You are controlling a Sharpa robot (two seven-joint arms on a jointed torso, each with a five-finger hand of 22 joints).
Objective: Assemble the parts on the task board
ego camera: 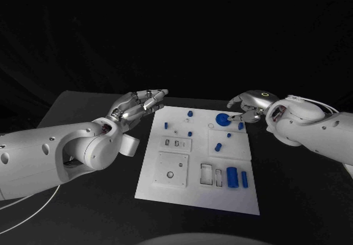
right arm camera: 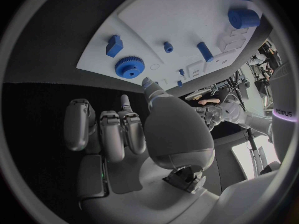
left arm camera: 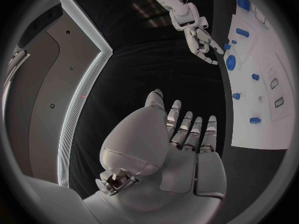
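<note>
Both silver many-fingered hands hang above the black desk (ego camera: 88, 224) with nothing in them. On the white left arm, the left hand (ego camera: 140, 106) sits just off the far left corner of the white rectangular task board (ego camera: 198, 199), its fingers stretched out side by side and slightly apart, palm bare; the left wrist view shows the same flat, released pose. On the other side, the right hand (ego camera: 249, 107) hovers over the board's far right corner with its fingers curled inward and nothing between them. Its fingertips are close to a blue toothed gear (ego camera: 222, 119) lying flat on the board; whether they touch it I cannot tell. In the right wrist view the gear (right arm camera: 129, 66) lies clear of that hand's bent fingers (right arm camera: 118, 129). Small blue pegs and blocks are scattered over the far half of the board, and a larger blue cylinder (ego camera: 232, 176) lies near its right near end, beside two pale rectangular recesses.
</note>
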